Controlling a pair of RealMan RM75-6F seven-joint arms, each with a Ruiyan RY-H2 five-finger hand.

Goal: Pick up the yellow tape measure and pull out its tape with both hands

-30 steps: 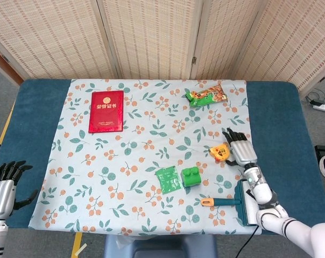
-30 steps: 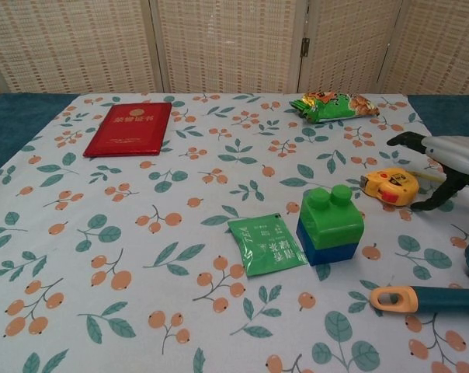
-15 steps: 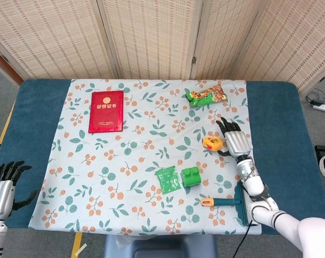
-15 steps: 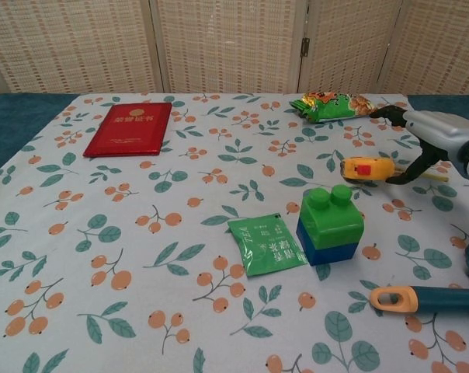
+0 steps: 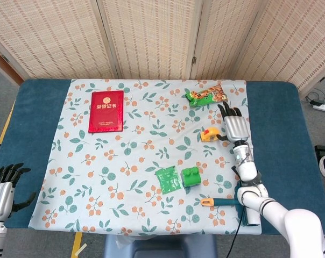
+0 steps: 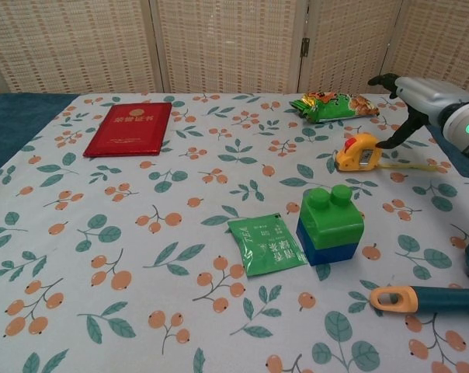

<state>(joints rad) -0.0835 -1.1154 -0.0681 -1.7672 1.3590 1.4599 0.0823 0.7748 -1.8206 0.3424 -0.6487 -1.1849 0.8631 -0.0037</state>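
Note:
The yellow tape measure (image 5: 209, 134) (image 6: 357, 151) stands tilted on the floral cloth, right of centre, just below the snack bag. A thin yellow strip runs from it to the right along the cloth. My right hand (image 5: 233, 129) (image 6: 421, 97) is beside it on the right, fingers stretched out and apart. Its thumb reaches down to the measure's right edge; no finger wraps round the case. My left hand (image 5: 4, 185) hangs off the table's near left corner, fingers spread and empty, and is outside the chest view.
A green snack bag (image 5: 205, 97) (image 6: 333, 106) lies just behind the measure. A green block (image 5: 191, 176) (image 6: 330, 224) and green packet (image 5: 168, 180) (image 6: 267, 245) lie nearer me. A teal brush (image 5: 227, 202) (image 6: 429, 298) is at the front right, a red booklet (image 5: 106, 110) (image 6: 130, 128) at the far left.
My right hand has moved away from me and slightly left, and the tape measure has shifted with it toward the snack bag. The left hand has stayed put.

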